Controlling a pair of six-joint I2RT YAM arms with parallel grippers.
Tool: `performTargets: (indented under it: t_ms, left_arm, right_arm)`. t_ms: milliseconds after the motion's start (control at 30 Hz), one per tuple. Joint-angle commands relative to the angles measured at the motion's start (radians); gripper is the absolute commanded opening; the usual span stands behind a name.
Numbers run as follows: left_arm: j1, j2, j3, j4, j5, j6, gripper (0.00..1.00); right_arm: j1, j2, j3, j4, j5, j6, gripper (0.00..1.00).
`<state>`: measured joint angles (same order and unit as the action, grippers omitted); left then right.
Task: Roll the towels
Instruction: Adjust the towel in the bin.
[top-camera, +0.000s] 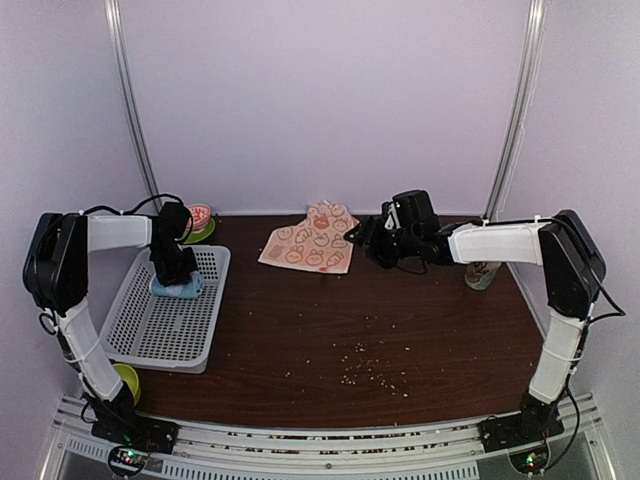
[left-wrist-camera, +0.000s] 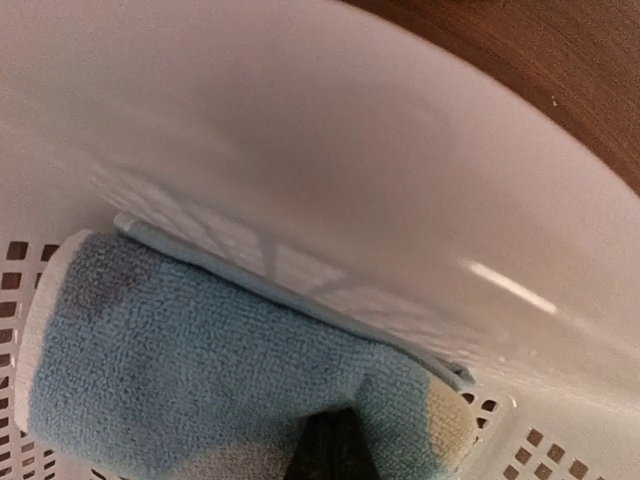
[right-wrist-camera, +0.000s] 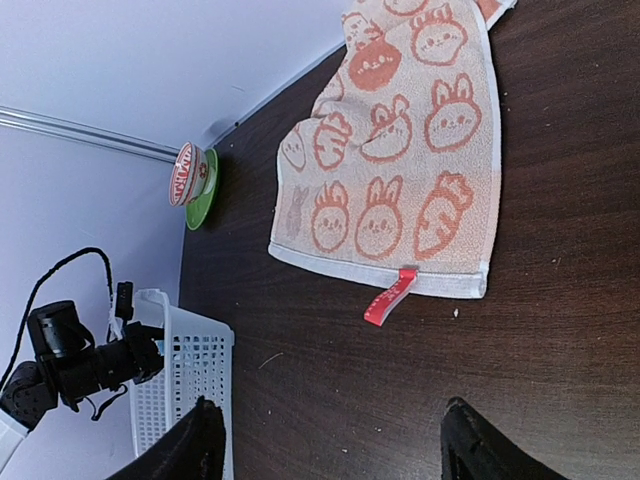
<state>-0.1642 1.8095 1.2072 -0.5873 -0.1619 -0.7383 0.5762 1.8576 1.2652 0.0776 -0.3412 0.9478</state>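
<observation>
Your left end effector (left-wrist-camera: 330, 452) pinches the blue towel (left-wrist-camera: 200, 370); pulling away may unroll it; your wide right end effector (right-wrist-camera: 335, 445) could bunch the rabbit towel (right-wrist-camera: 400, 170)

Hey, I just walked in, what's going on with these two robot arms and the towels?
The left gripper is shut and down in the white basket, pressed into the blue towel, which lies rolled up against the basket wall. The rabbit towel lies spread out on the table, not yet rolled. The right gripper is open near its edge, holding nothing.
</observation>
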Motion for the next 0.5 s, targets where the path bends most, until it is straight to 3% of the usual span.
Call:
performTargets:
  t_ms: [0,467]
  left_arm:
    - [0.014,0.051,0.013,0.054,0.018,0.022,0.0]
    - [0.025,-0.149,-0.044,0.032,0.059,0.063,0.0]
  right_arm:
    - [-0.004,0.011,0.013,-0.001,-0.013,0.0,0.74]
    - [-0.004,0.025,0.093,-0.097,0.021,-0.055,0.81]
